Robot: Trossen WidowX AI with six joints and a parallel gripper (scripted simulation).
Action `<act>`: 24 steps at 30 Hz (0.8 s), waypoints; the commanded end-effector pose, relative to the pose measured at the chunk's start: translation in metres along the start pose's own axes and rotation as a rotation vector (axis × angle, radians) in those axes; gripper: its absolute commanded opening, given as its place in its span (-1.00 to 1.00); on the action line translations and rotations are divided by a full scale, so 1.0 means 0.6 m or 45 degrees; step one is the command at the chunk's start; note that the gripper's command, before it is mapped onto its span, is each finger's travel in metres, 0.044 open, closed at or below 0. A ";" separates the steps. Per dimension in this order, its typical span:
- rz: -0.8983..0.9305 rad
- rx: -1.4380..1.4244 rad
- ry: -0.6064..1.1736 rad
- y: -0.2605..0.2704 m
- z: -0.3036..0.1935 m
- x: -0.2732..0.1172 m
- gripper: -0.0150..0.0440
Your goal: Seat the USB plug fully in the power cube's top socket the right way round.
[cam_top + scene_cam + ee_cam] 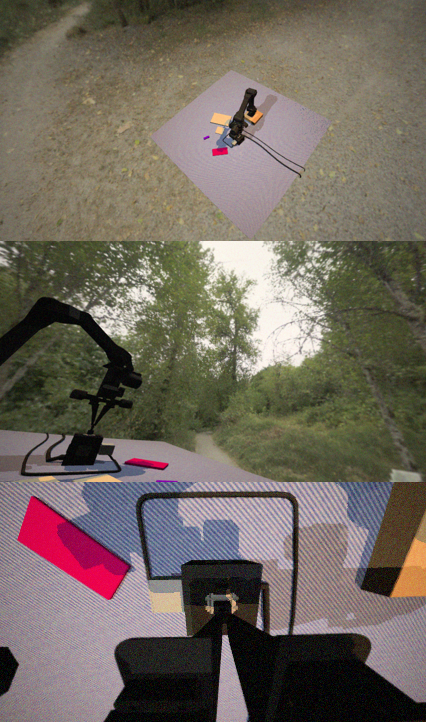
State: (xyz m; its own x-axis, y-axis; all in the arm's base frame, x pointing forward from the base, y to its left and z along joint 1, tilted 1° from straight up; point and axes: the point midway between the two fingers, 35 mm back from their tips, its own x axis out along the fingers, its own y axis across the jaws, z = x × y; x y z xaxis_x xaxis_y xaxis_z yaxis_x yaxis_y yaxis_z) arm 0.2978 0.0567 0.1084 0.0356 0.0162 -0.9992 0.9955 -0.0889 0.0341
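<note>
The power cube (pixel 240 140) (pixel 81 451) (pixel 196 589) is a black block that stands on the table and looks tilted in the exterior view. The socket (pixel 209 601) on its top shows as a pale outline in the wrist view. My gripper (pixel 91 429) (pixel 223 618) is shut on the USB plug (pixel 222 605), right above the socket. The dark plug shows only as a small piece at the fingertips. Its depth in the socket and which way round it is cannot be told. The fingers hide much of it.
A pale block (pixel 233 142) (pixel 107 449) (pixel 166 596) is at the cube's side, with a black cable (pixel 71 473) (pixel 217 495) looping around. A red slab (pixel 219 151) (pixel 146 463) (pixel 70 549), a purple piece (pixel 206 137) (pixel 167 481) and orange blocks (pixel 221 118) (pixel 219 130) lie nearby.
</note>
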 end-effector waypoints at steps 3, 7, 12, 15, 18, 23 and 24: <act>-0.001 0.004 -0.001 0.000 0.000 0.003 -0.49; -0.001 0.004 -0.001 0.000 0.000 0.003 -0.49; -0.001 0.004 -0.001 0.000 0.000 0.004 -0.49; -0.001 0.004 -0.001 0.000 0.000 0.005 -0.49; -0.001 0.004 -0.001 0.000 0.000 0.006 -0.49; -0.001 0.004 -0.001 0.000 0.000 0.007 -0.49; -0.001 0.004 -0.001 0.000 0.000 0.007 -0.49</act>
State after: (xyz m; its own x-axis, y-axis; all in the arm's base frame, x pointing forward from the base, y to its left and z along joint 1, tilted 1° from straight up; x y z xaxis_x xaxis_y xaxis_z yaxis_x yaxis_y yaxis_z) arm 0.2979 0.0568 0.1070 0.0368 0.0165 -0.9992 0.9954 -0.0890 0.0352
